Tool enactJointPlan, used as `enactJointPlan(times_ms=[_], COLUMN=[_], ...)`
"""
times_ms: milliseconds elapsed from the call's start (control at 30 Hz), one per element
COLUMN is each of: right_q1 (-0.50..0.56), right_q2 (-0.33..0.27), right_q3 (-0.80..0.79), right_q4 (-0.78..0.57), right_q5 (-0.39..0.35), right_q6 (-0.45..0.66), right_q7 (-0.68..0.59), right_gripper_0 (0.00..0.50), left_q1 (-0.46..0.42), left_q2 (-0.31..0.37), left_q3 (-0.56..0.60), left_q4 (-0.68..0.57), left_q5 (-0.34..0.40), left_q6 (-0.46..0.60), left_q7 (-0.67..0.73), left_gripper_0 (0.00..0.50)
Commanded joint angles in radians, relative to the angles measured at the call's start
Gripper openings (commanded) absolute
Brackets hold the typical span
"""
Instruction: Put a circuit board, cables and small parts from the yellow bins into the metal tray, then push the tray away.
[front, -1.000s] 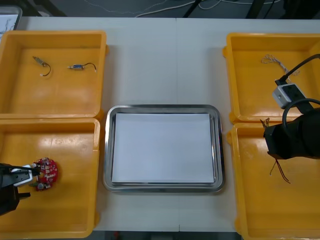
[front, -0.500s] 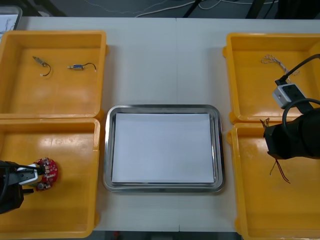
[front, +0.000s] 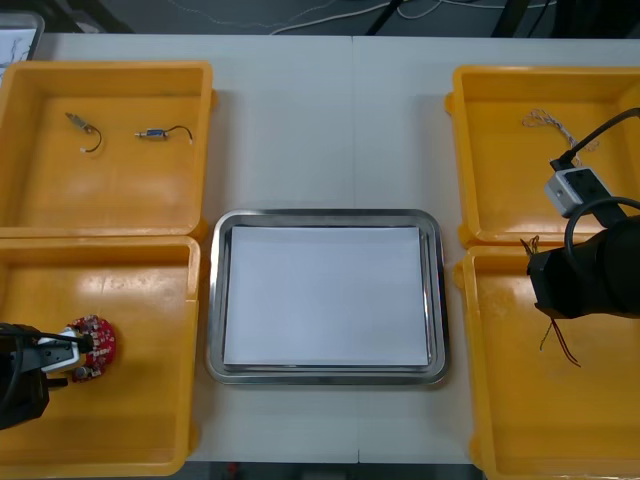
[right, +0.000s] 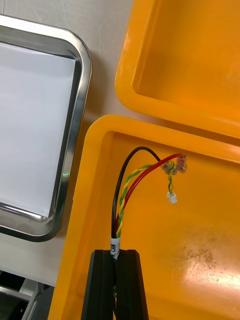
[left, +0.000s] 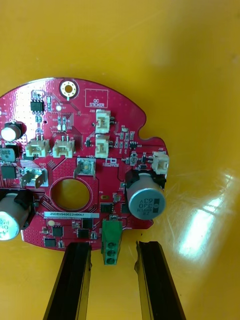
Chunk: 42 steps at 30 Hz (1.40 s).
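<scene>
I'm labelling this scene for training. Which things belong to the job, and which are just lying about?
Job: circuit board at the open left gripper; red and yellow cable in the right gripper; metal tray; small metal parts; twisted cable; yellow bins.
Lying about: cords on the floor beyond the table.

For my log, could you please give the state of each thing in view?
metal tray: empty, white inside.
circuit board: flat in the near left bin, ungripped.
left gripper: open, astride the board's green connector.
right gripper: shut on the red and yellow cable.
small metal parts: loose in the far left bin.
twisted cable: loose, untouched.
</scene>
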Motion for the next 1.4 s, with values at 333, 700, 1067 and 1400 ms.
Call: enactJointPlan(times_ms=[333, 700, 1067, 1400], right_q1=[-0.022, -0.022, -0.022, -0.022], right_q2=[-0.034, -0.034, -0.034, -0.034], right_q3=[0.01, 0.01, 0.01, 0.01], right_q4=[-0.032, -0.032, -0.032, -0.032], right_q5=[0.004, 0.004, 0.004, 0.004], right_q6=[0.003, 0.003, 0.003, 0.003], right_q7=[-0.047, -0.047, -0.047, -0.047], right_gripper_0=[0.0, 0.0, 0.0, 0.0], left_q1=[-0.028, -0.028, -0.04, -0.088], left_q2=[-0.014, -0.018, -0.017, -0.002], left_q3=[-0.033, -0.022, 0.099, 0.248], left_q4=[-0.002, -0.002, -0.002, -0.004], left_q5=[-0.025, 0.008, 0.118, 0.204], left_q6=[-0.012, -0.01, 0.08, 0.215], left_q7=[0.079, 0.079, 0.079, 0.079], left_gripper_0=[0.073, 0.0, 0.0, 0.0])
